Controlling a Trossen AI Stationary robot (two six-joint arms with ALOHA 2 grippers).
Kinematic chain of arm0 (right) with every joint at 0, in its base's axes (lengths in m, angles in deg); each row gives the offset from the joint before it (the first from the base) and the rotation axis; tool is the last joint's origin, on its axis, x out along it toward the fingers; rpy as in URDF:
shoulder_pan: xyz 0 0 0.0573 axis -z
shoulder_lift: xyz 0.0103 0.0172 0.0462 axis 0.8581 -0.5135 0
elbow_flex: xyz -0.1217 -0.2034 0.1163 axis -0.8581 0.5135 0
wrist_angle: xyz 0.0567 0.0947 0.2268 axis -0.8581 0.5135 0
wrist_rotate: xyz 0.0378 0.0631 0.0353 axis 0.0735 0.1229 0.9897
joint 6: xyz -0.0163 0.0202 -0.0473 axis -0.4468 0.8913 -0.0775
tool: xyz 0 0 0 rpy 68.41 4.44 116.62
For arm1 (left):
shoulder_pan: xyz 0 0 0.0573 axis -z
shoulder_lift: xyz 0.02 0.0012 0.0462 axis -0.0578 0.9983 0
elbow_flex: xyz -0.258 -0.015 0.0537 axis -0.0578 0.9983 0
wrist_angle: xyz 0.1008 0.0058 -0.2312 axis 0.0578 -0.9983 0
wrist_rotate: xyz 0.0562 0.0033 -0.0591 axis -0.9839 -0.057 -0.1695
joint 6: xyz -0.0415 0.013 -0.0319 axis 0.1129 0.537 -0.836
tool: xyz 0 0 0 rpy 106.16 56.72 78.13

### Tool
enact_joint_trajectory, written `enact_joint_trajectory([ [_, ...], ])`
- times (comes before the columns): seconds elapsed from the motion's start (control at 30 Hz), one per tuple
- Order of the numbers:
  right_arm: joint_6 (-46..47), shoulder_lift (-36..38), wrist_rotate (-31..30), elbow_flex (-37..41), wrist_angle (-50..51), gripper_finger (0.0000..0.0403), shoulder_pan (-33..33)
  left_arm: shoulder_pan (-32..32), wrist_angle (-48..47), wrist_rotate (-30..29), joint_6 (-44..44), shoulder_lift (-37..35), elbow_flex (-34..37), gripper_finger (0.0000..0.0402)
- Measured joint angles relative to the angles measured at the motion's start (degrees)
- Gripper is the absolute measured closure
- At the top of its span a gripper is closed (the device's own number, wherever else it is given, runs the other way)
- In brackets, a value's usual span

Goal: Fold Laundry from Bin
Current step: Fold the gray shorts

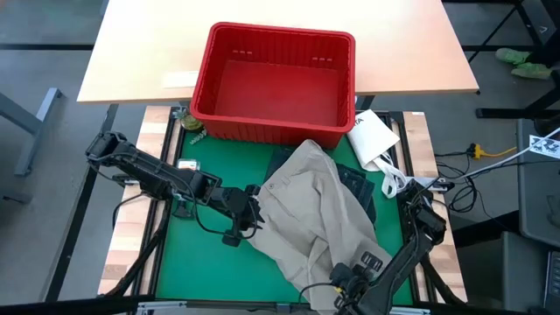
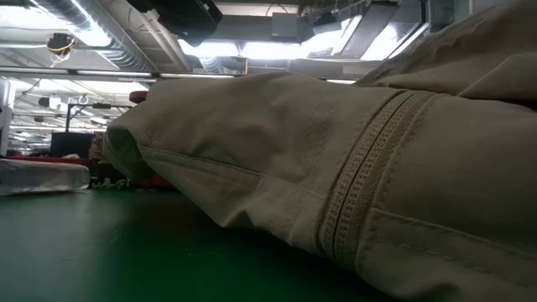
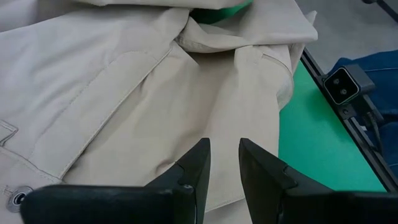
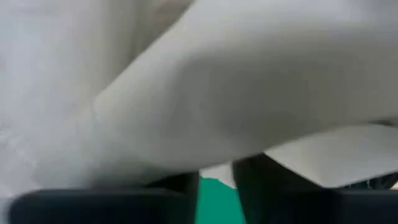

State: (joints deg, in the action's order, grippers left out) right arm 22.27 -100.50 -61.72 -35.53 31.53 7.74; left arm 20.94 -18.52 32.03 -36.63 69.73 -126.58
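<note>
From above, you see the tan trousers [image 1: 317, 214] spread in a rumpled heap over the green mat [image 1: 197, 262], running from just in front of the red bin [image 1: 274, 83] toward the near right corner. A bit of dark denim [image 1: 357, 184] shows from under their right side. The bin sits at the far edge of the mat and looks empty from this angle. A white packet [image 1: 374, 136] lies by the bin's right corner. Your left gripper [image 1: 254, 213] is at the trousers' left edge; your right gripper [image 1: 350, 282] is at their near right edge, partly under the cloth.

At table height, the trousers [image 2: 336, 168] fill most of the picture: creased tan cloth with a double-stitched seam, resting on the mat [image 2: 101, 252].

From the left wrist, you see the left gripper [image 3: 224, 163] with its fingers a narrow gap apart, tips above the tan cloth [image 3: 124, 93]; no cloth is pinched between them. A flat pocket seam and a metal button [image 3: 17, 198] show.

From the right wrist, tan cloth [image 4: 217, 93] drapes right over the right gripper's fingers [image 4: 261, 180], which are close together; whether they hold it I cannot tell.
</note>
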Motion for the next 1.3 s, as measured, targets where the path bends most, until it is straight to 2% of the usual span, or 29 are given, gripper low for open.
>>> enact_joint_trajectory([
  [0.07,-0.1,0.0,-0.5,0.0,0.0,0.0368,0.0,0.0,0.0,0.0,0.0,0.0,0.0,0.0321],
  [0.13,-0.6,0.0,-0.7,0.0,0.0,0.0392,0.0,0.0,0.0,0.0,0.0,0.0,0.0,0.0321],
  [0.27,-0.1,0.1,2.5,0.0,0.0,0.0381,0.0,0.0,0.0,0.0,-0.1,0.0,0.0,0.0321],
  [0.43,0.3,0.3,10.1,0.0,0.0,0.0399,-0.4,0.0,0.0,0.0,-0.1,0.0,0.0,0.0321],
  [0.7,3.2,0.3,12.4,0.0,0.0,0.04,-1.6,0.0,0.0,0.0,0.0,0.0,0.0,0.0321],
  [0.93,-0.1,0.8,20.1,-2.6,0.0,0.0392,-1.5,0.0,0.0,0.0,0.0,0.0,0.0,0.0321],
  [1.07,-0.2,0.8,16.5,-5.4,0.0,0.0392,-1.6,0.0,0.0,0.0,0.1,0.0,0.0,0.0321],
  [1.3,-0.2,0.8,-1.4,-11.4,-0.1,0.0391,-1.5,0.0,0.0,0.0,0.1,0.0,0.0,0.0321],
])
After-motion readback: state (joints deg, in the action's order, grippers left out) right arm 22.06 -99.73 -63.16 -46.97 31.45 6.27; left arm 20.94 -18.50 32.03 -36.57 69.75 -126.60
